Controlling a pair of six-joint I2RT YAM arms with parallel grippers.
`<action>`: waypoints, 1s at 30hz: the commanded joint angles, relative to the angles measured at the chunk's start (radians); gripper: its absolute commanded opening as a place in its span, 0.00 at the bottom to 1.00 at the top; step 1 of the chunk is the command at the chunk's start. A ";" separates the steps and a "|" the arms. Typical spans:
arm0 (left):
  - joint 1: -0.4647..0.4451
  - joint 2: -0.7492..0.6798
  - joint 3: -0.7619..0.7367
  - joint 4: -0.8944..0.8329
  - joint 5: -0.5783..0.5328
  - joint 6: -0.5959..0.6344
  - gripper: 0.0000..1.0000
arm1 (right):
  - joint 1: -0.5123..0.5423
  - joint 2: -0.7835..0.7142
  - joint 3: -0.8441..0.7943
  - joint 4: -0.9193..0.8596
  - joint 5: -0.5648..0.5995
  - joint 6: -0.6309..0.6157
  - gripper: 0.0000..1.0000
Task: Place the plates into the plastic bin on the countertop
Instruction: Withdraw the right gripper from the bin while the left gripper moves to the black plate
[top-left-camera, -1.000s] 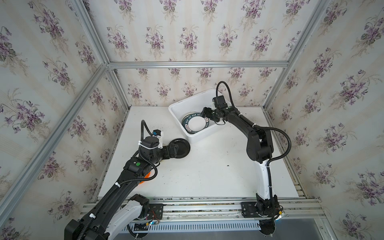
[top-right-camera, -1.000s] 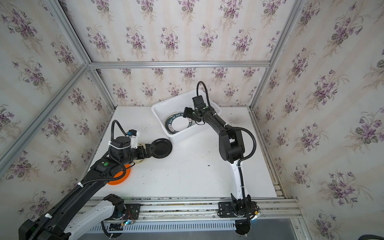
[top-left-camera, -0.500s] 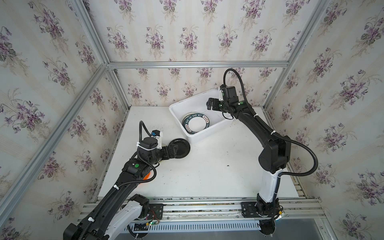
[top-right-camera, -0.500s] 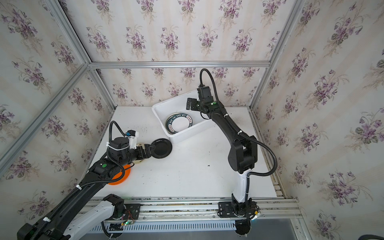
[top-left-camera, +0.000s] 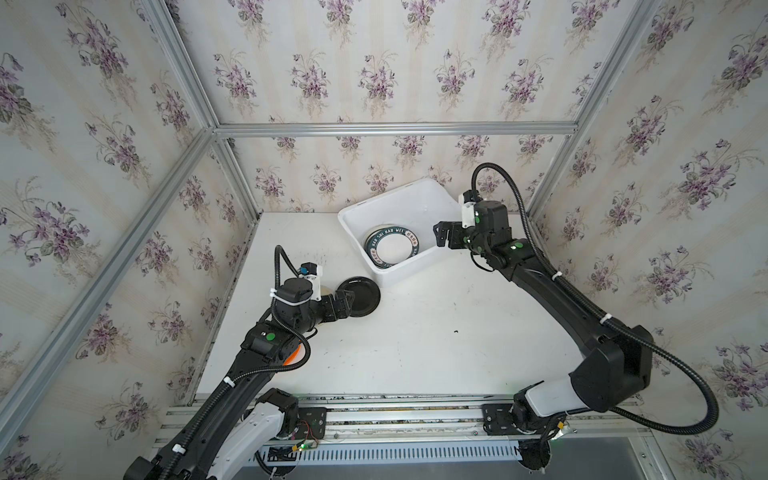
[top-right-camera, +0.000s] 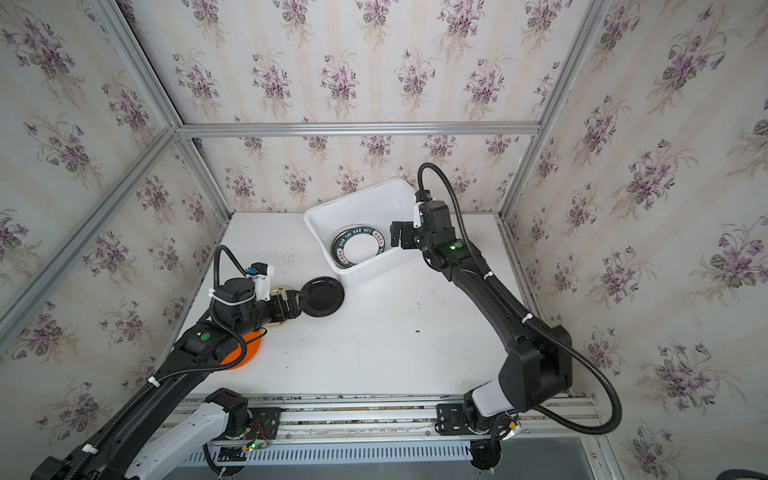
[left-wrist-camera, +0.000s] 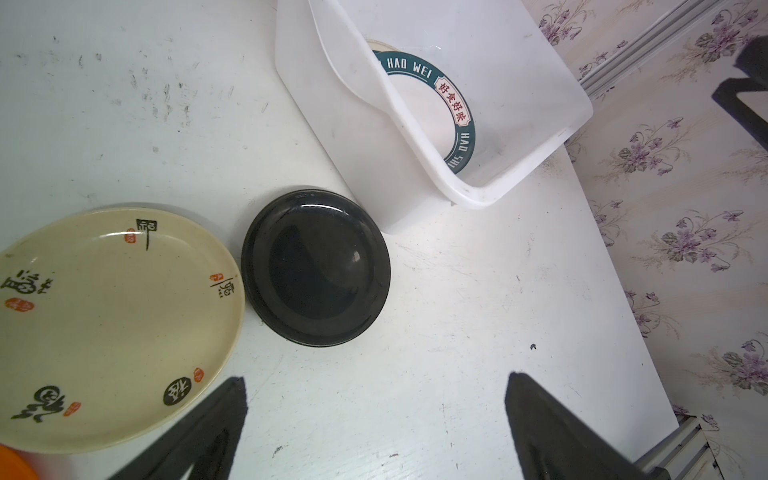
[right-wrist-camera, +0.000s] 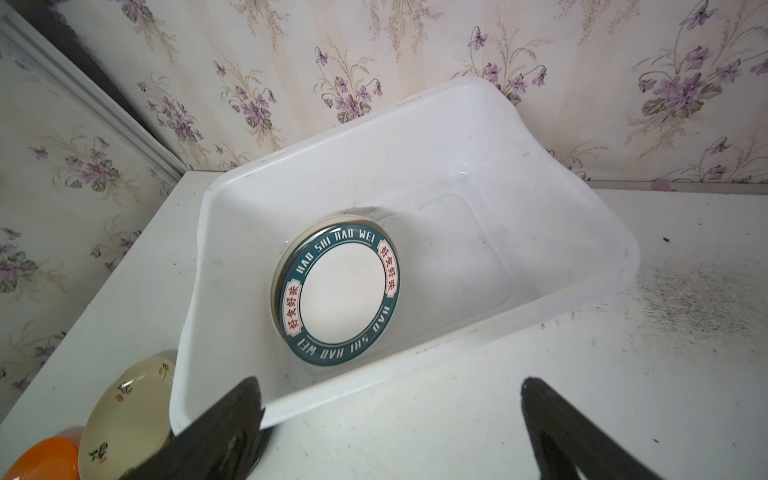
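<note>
Presently | left hand (left-wrist-camera: 376, 380) spread, black plate (left-wrist-camera: 316, 268) just ahead | right hand (right-wrist-camera: 390, 386) spread by plastic bin (right-wrist-camera: 374, 166)

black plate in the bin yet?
No, the black plate lies flat on the countertop, outside the plastic bin and beside its corner.

A teal-rimmed plate (right-wrist-camera: 340, 295) tops a stack inside the bin (right-wrist-camera: 561, 249); a cream plate (right-wrist-camera: 124, 419) and an orange plate (right-wrist-camera: 41, 459) lie beside it.
</note>
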 joint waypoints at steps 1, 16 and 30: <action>0.001 -0.004 -0.007 0.012 -0.008 -0.026 0.99 | 0.002 -0.093 -0.100 0.110 -0.035 -0.042 1.00; 0.004 0.007 -0.110 0.008 0.013 -0.113 0.99 | -0.055 -0.369 -0.338 0.015 -0.153 -0.014 1.00; 0.014 0.103 -0.170 0.112 0.053 -0.204 0.99 | -0.147 -0.504 -0.468 0.011 -0.347 0.070 1.00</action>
